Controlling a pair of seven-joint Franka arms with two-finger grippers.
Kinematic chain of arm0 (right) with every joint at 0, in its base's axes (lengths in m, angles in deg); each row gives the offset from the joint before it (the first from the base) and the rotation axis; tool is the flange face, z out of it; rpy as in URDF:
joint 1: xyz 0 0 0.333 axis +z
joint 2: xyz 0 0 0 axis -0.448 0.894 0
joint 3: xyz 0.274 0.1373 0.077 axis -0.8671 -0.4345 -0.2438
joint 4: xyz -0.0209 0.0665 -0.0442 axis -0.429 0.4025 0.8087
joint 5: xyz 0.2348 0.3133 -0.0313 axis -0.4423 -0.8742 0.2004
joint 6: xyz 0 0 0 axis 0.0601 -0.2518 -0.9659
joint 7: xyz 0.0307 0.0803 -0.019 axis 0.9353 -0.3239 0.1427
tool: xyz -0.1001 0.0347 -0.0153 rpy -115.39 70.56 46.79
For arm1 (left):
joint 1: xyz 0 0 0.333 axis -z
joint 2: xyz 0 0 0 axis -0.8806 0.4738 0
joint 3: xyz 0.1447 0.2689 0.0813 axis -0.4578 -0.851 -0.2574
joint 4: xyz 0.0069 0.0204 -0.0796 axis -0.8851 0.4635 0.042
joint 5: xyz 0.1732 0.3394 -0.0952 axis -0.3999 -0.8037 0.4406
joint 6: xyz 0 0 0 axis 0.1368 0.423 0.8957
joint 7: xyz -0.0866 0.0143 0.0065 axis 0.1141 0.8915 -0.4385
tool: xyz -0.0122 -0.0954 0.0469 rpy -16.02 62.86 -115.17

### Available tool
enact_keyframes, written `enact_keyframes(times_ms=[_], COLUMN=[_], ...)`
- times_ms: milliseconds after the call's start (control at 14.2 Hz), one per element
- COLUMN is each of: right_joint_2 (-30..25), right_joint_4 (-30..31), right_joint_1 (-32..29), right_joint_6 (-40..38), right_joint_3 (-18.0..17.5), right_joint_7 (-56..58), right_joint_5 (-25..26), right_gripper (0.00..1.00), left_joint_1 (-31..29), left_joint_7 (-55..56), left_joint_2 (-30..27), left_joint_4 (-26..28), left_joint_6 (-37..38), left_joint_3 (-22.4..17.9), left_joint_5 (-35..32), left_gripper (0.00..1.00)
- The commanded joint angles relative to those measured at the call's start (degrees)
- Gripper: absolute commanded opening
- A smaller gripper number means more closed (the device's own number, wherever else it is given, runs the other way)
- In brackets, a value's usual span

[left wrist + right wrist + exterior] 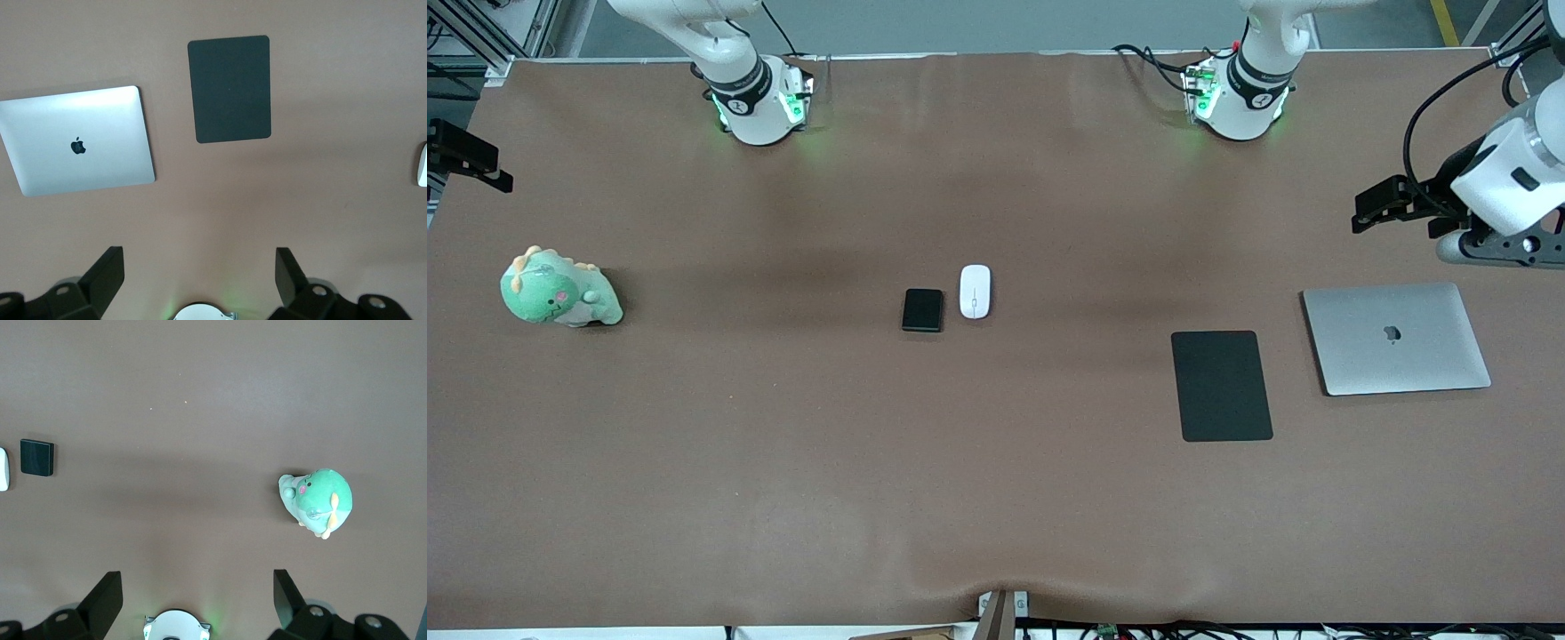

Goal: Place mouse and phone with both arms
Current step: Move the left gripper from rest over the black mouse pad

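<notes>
The white mouse [975, 291] lies at the table's middle, with the small black phone [922, 310] beside it toward the right arm's end. The two sit close together but apart. The mouse shows at the edge of the left wrist view [421, 165] and of the right wrist view [3, 469], where the phone [37, 457] shows too. My left gripper [1392, 209] is raised at the left arm's end, open and empty [200, 257]. My right gripper [471, 164] is raised at the right arm's end, open and empty [198, 580].
A flat black mouse pad [1221, 385] and a closed silver laptop [1396, 338] lie side by side toward the left arm's end, both below the left gripper's camera. A green plush dinosaur [559, 290] sits toward the right arm's end.
</notes>
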Motion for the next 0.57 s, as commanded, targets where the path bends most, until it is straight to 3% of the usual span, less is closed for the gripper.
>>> enact_keyframes(times_ms=[0,495], right_joint_2=[-0.88,-0.88], right_joint_4=[0.78,0.78], right_joint_1=[-0.53,-0.62], right_joint_6=[0.04,0.13], right_joint_3=[-0.40,-0.40], right_joint_7=[-0.02,-0.02], right_joint_5=[-0.22,-0.22], right_gripper=[1.00,1.00], left_joint_1=[-0.33,-0.41], left_joint_7=[1.06,9.14], left_joint_2=[1.76,12.39], left_joint_4=[-0.79,-7.82], left_joint_6=[0.31,-9.08], left_joint_3=[0.01,-0.17], left_joint_5=[1.31,1.05], left_gripper=[1.00,1.00])
